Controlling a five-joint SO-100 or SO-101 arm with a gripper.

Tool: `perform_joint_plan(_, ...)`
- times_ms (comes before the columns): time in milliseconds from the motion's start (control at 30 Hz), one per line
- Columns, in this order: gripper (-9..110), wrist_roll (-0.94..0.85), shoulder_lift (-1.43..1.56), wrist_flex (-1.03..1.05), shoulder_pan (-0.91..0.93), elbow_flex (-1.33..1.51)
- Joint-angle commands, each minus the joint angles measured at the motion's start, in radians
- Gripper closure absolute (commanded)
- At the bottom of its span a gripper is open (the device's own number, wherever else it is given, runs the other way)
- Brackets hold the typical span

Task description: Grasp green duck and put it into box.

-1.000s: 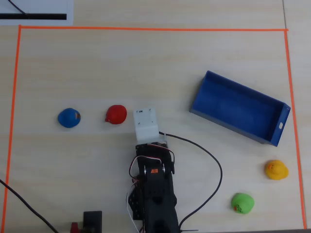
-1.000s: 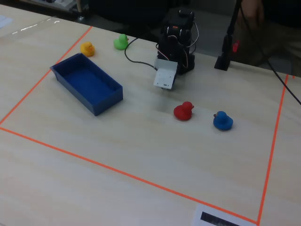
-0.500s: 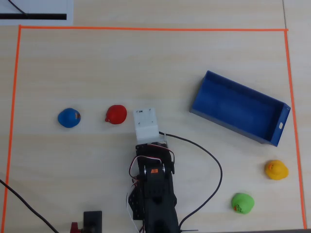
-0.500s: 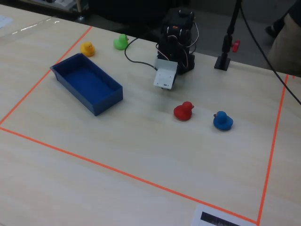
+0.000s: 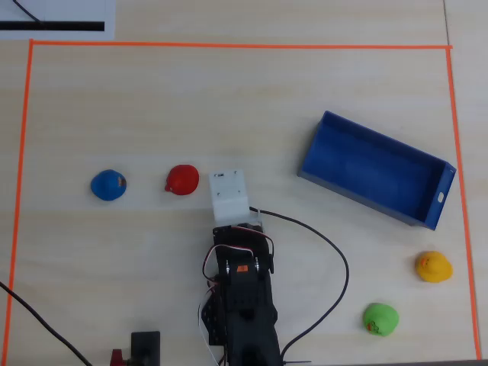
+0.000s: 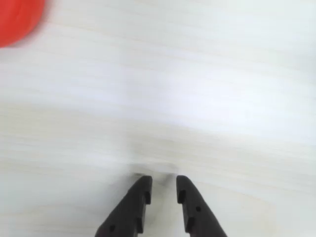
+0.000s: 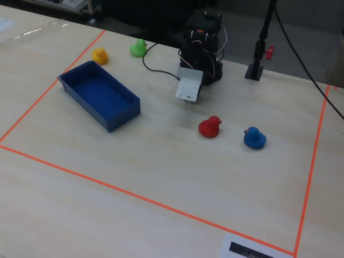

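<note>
The green duck (image 5: 380, 319) sits on the table at the lower right of the overhead view, far from the arm; in the fixed view it (image 7: 138, 48) is at the back, left of the arm. The box (image 5: 358, 194), a long dark-blue tray, lies empty at the right; in the fixed view it (image 7: 121, 118) is at the left. My gripper (image 6: 163, 180) hangs over bare table near the arm's base, its black jaws a narrow gap apart with nothing between them. From above it is hidden under the white wrist mount (image 5: 229, 194).
A yellow duck (image 5: 433, 267) sits between the green duck and the box. A red duck (image 5: 182, 180) is just left of the wrist mount and a blue duck (image 5: 108, 185) farther left. Orange tape (image 5: 229, 46) borders the table. A black cable (image 5: 335, 252) loops right of the arm.
</note>
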Motion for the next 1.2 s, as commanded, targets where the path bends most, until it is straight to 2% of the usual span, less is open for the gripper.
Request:
perform_joint_plan(0,97,0.005,0.0,0.028,-0.003,0.002)
perform_joint_plan(200,94,0.006,0.0,0.028,-0.021,0.002)
perform_joint_plan(267,101,0.008,0.0,0.028,-0.014,0.002)
perform_joint_plan(467,101,-0.025,-0.002,0.002,0.003,-0.002)
perform_joint_plan(533,101,-0.018,-0.038,-0.121,0.034,-0.021)
perform_joint_plan(633,100,0.092,-0.163,-0.417,0.103,-0.114)
perform_joint_plan(700,97,0.13,-0.278,-0.557,0.161,-0.221)
perform_joint_plan(800,94,0.178,-0.48,-0.626,0.255,-0.453)
perform_joint_plan(967,89,0.244,-0.805,-0.62,0.5,-0.879)
perform_joint_plan(1167,84,0.331,-1.12,-0.566,0.922,-1.298)
